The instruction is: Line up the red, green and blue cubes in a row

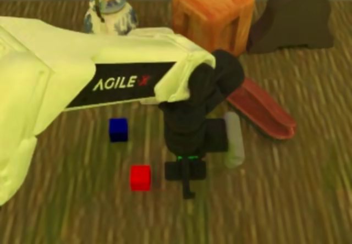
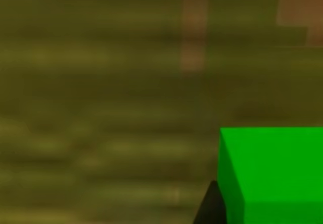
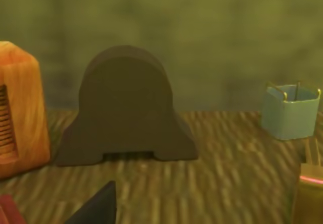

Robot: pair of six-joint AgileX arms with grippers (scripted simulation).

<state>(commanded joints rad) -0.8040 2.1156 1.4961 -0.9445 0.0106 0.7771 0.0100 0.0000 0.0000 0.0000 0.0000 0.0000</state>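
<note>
The red cube lies on the wooden table toward the front. The blue cube sits a little behind it and to its left. My left gripper hangs just right of the red cube and covers the green cube from above. In the left wrist view the green cube fills the lower corner, with one dark fingertip pressed against its side. The gripper is shut on it. My right arm is out of the top view. Its gripper is open, showing one fingertip and holding nothing.
At the back stand a large wooden box, a dark brown arched block and a pale bottle-like object. A red-brown scoop lies right of the left gripper. A small teal bin shows in the right wrist view.
</note>
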